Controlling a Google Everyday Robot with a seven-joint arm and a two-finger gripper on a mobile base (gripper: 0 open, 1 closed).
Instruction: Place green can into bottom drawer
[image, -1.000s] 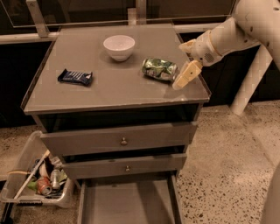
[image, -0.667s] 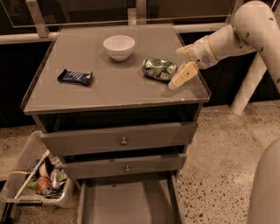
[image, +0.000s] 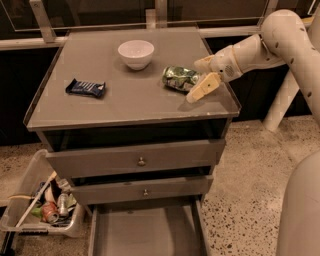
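Note:
The green can (image: 179, 78) lies on its side on the cabinet top (image: 125, 100), right of the middle, dented and shiny. My gripper (image: 199, 78) is at the can's right end, low over the top, with one cream finger (image: 202, 88) in front of the can and the other (image: 202, 63) behind it. The fingers are spread wide and stand on either side of the can's end. The bottom drawer (image: 145, 232) is pulled out at the foot of the cabinet, with a bare grey floor.
A white bowl (image: 135, 53) stands at the back of the top. A dark blue snack wrapper (image: 86, 88) lies at the left. Two knobbed drawers (image: 141, 161) are shut. A bin of cans and litter (image: 44, 206) sits on the floor at lower left.
My arm has shifted slightly and the gripper has edged in closer around the can's right end. The can, bowl and wrapper have not moved.

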